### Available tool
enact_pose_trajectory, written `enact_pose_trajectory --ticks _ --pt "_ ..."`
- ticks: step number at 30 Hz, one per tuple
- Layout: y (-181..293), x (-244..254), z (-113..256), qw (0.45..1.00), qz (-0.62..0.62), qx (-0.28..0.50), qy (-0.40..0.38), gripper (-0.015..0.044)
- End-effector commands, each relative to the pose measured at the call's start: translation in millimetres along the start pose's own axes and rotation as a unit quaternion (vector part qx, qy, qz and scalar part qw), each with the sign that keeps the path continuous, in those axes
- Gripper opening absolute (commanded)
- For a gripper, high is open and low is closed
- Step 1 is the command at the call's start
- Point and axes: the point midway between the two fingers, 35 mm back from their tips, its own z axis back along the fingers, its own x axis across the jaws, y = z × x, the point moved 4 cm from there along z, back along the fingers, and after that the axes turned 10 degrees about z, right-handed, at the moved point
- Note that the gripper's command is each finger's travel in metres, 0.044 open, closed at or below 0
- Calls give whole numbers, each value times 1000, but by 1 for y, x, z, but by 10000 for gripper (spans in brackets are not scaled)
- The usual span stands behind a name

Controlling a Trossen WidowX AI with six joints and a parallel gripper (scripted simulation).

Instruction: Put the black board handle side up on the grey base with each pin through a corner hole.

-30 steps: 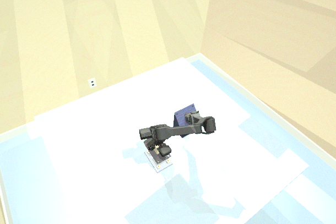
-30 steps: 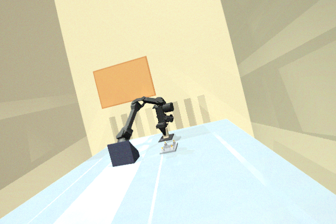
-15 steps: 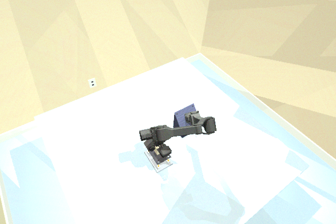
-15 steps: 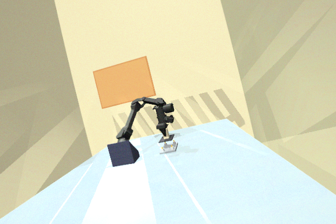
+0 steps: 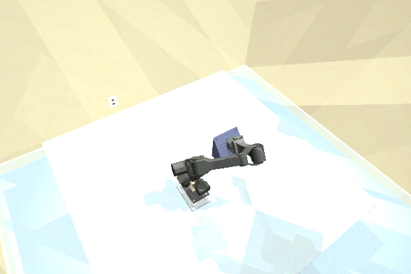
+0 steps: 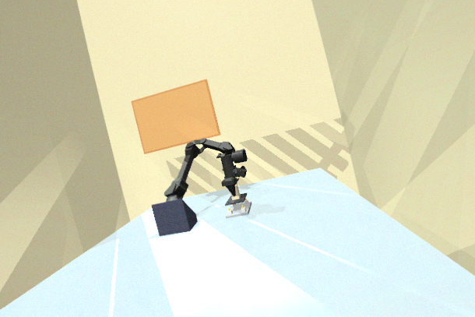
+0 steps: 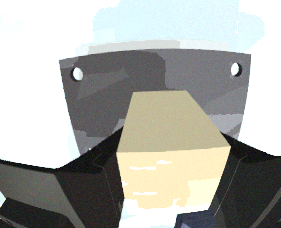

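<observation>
We have our gripper (image 6: 234, 195) (image 7: 162, 129) part-way open, squeezed on the tan handle (image 5: 193, 186) (image 6: 236, 193) (image 7: 173, 175) of the black board (image 5: 197, 196) (image 6: 237, 199) (image 7: 138, 70). The board is up over the grey base (image 5: 193, 209) (image 6: 238, 214), right of the dark blue block (image 6: 173, 218) in the outside view. If we go down a bit crooked, pins could miss holes and the board could tip or jam. We can't see any words or brand names.
</observation>
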Motion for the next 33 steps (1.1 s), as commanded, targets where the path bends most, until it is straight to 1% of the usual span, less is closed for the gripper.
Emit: enact_pose_trajectory --ticks 1,8,19,33 --pt "1 0 -5 1000 -3 0 -3 0" --pt "1 0 -11 1000 -3 0 -3 0" --pt "0 0 -8 1000 0 0 0 0" --pt "1 0 -16 1000 -3 0 0 0"
